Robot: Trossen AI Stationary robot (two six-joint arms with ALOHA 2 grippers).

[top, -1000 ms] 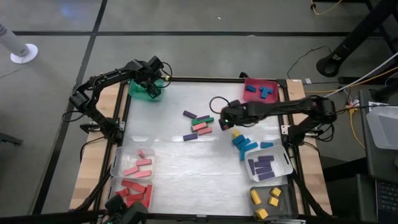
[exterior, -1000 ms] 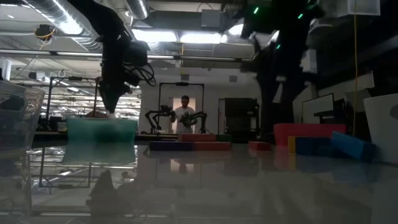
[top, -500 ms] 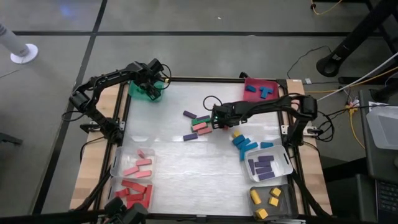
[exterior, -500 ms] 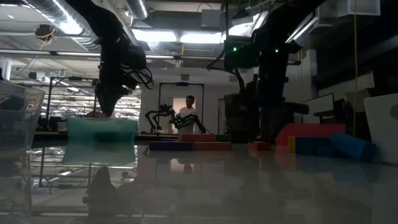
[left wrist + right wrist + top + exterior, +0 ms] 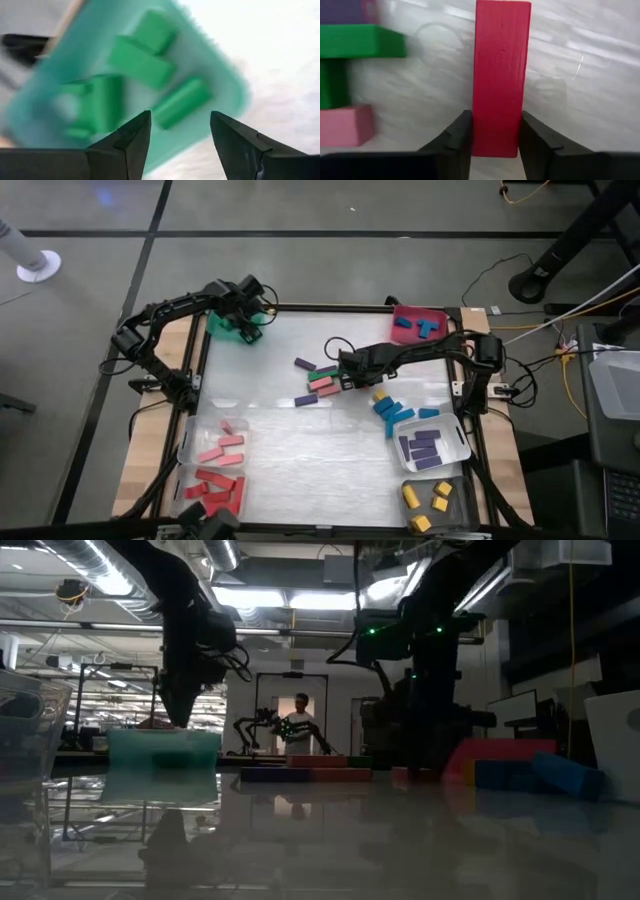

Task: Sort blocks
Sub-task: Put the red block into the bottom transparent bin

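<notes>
Bright ceiling lights hung over the workshop beyond the white surface [image 5: 300, 460], where a person stood far back. The right claw [image 5: 492, 142] sat low at the loose cluster mid-surface, its two fingers pressed against either side of a red block [image 5: 500, 75], clamped on it, I judged, so as to carry it off to its own colour. Just beside that claw lay a green block [image 5: 357, 41], a pink block [image 5: 342, 125] and a purple one at the edge of sight.

The left claw [image 5: 180, 132] hovered over the green bin [image 5: 232, 325] with fingers spread apart and nothing between them; four green blocks [image 5: 140, 60] lay beneath it, as far as I could count.

Farther from the right claw, a red bin [image 5: 420, 312] held blue pieces, about five blue blocks [image 5: 392, 414] lay loose with one yellow, a clear bin [image 5: 432, 448] held five purple, a grey bin [image 5: 428, 502] four yellow. Pink and red piles lay well apart from both claws; those I could not count surely.
</notes>
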